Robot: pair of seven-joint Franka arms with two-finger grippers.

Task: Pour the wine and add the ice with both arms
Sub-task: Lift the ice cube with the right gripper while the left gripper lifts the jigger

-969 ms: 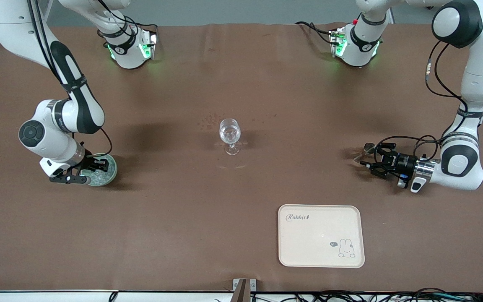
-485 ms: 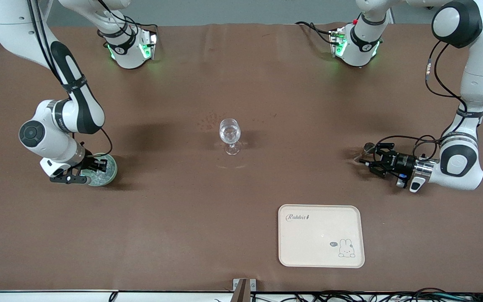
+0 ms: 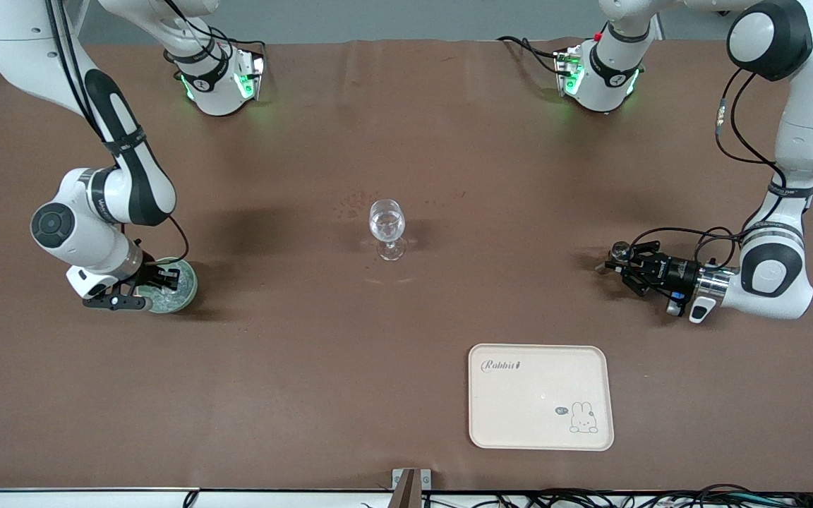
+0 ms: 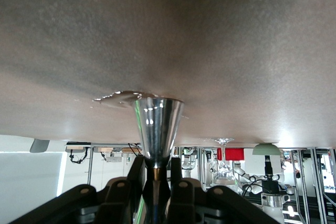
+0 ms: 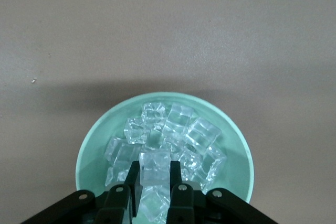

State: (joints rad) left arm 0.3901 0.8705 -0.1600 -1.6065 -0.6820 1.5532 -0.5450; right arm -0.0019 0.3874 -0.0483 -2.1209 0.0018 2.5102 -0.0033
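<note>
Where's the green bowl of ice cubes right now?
The round pale green bowl sits on the brown table toward the right arm's end, under the right gripper, whose fingers are shut on a clear ice cube.

Stemmed glass (image 3: 387, 227) mid-table. Bowl (image 3: 179, 286) of ice (image 5: 168, 140) toward right arm's end; small metal cup (image 3: 619, 250) toward left arm's end. Tray (image 3: 540, 396) nearer the front camera than the glass, off toward left arm's end.
</note>
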